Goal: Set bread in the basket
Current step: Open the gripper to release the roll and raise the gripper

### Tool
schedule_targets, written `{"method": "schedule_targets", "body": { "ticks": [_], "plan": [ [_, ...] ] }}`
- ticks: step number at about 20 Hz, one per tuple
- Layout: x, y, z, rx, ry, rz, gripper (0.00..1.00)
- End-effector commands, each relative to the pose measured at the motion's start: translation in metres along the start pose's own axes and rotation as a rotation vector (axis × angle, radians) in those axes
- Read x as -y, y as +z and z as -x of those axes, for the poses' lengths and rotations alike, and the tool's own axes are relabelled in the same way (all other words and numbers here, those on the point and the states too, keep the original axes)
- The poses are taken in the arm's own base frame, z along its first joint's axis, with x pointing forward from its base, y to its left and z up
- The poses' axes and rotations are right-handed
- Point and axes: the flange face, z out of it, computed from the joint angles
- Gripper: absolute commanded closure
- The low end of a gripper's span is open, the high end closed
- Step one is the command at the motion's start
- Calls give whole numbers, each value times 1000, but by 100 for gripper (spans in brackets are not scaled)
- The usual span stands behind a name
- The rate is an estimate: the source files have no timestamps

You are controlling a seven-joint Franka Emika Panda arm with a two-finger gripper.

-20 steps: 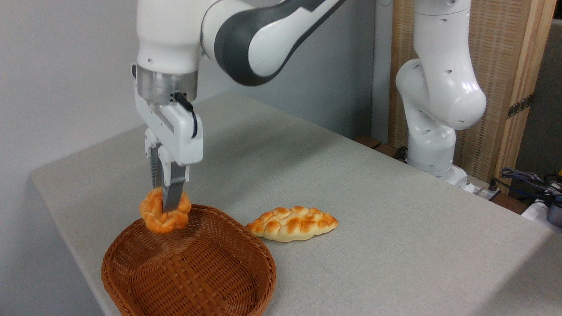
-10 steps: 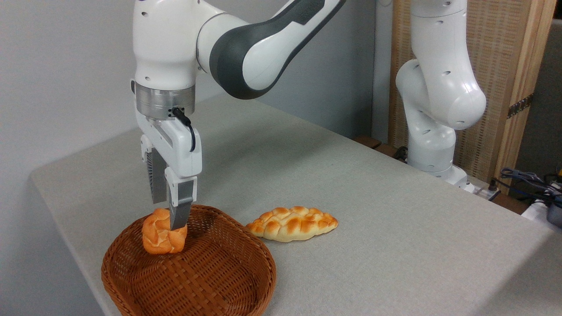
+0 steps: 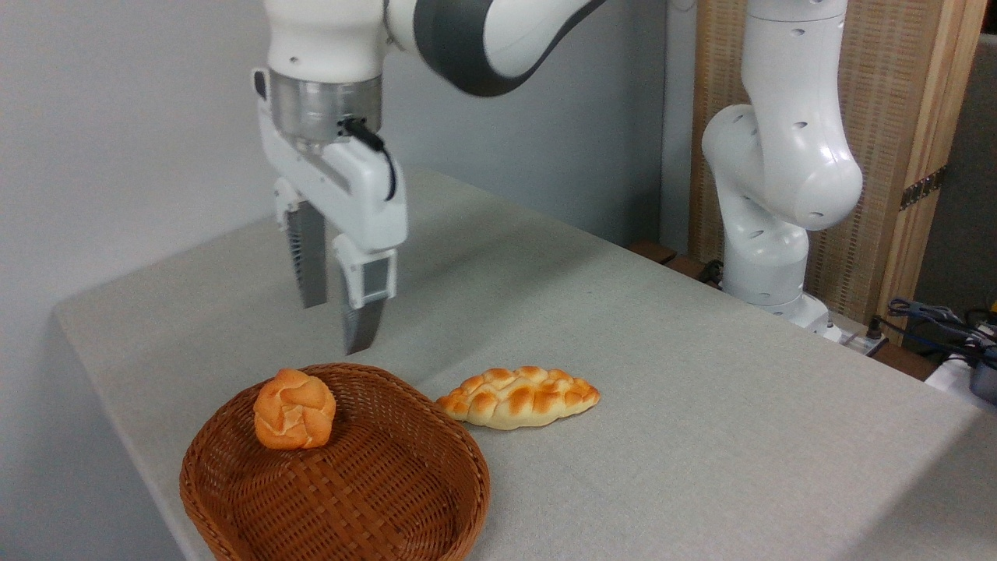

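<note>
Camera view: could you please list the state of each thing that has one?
Bread: lying inside the basket, released.
Basket: upright, holding only the bread.
Gripper: open, empty, above the basket.
Braided loaf: flat on the table, beside the basket.

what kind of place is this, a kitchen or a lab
Most likely a robotics lab, not a kitchen. A white robot arm is mounted at the edge of a cloth-covered table, loose cables lie at right, and the only food is two pieces of bread.
</note>
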Motion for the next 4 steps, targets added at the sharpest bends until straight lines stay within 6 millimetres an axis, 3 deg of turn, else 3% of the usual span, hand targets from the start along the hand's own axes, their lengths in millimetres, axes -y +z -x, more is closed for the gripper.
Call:
{"method": "schedule_targets", "body": {
  "ticks": [1, 4],
  "plan": [
    [-1, -11, 8, 59, -21, 15, 0],
    [-5, -8, 10, 96, -29, 23, 0]
  ]
}}
